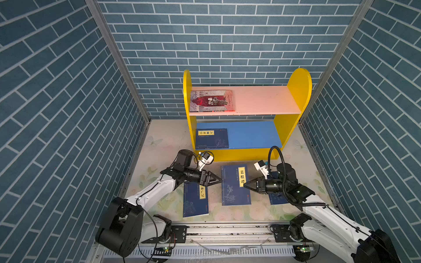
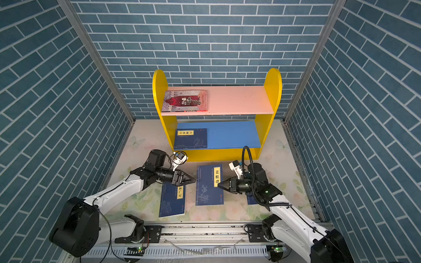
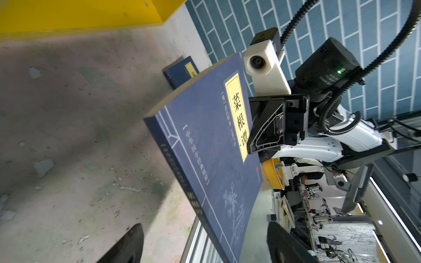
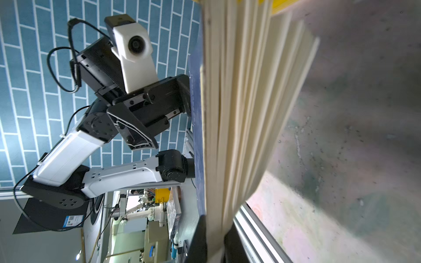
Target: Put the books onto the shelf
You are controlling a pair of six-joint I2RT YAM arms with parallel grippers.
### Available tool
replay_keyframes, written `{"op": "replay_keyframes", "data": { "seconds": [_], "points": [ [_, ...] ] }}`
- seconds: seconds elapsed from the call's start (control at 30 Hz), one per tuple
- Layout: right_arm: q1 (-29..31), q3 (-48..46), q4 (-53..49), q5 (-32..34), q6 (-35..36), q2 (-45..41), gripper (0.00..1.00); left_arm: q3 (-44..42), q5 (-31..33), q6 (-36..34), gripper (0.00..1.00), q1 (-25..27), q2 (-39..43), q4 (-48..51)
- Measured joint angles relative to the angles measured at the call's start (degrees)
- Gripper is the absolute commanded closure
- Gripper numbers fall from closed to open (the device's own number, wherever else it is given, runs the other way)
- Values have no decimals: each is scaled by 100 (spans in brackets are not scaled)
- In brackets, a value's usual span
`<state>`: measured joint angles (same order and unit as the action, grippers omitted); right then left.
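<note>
Here, floral tabletop [image 1: 159, 145], lifted navy book [image 1: 230, 189], blue brick-pattern walls [image 1: 227, 34]

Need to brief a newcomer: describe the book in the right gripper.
Find the yellow shelf, then look just in front of it. The middle navy book there is the only one with an edge raised, pinched by the right gripper.

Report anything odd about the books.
The right tool pinches the middle book by its open edge and tips it up. In the right wrist view its pages fan apart, so the grip may hold only some of them.
</note>
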<state>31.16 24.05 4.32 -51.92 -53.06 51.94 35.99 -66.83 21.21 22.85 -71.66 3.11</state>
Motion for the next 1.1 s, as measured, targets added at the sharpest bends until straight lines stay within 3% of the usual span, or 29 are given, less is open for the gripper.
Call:
{"op": "replay_keyframes", "data": {
  "seconds": [0.13, 0.43, 0.53, 0.7, 0.73, 0.87, 1.1],
  "points": [
    [0, 210, 94, -267, 94, 240, 100, -4, -247, 258, 12, 2, 22, -243],
    [0, 415, 468, -754, 107, 800, 100, 122, -461, 828, 40, 7, -129, -584],
    [2, 431, 638, -881, 109, 981, 100, 210, -498, 997, 56, 17, -221, -660],
    [2, 448, 850, -1038, 157, 1233, 100, 254, -466, 1134, 95, 28, -225, -710],
    [0, 461, 870, -1040, 214, 1283, 94, 256, -439, 1130, 100, 26, -199, -691],
    [2, 472, 955, -984, 282, 1373, 65, 256, -365, 1113, 100, 33, 37, -614],
    [-168, 457, 713, -247, 260, 890, 27, 361, -184, 597, 100, -11, 367, -208]
  ]
}}
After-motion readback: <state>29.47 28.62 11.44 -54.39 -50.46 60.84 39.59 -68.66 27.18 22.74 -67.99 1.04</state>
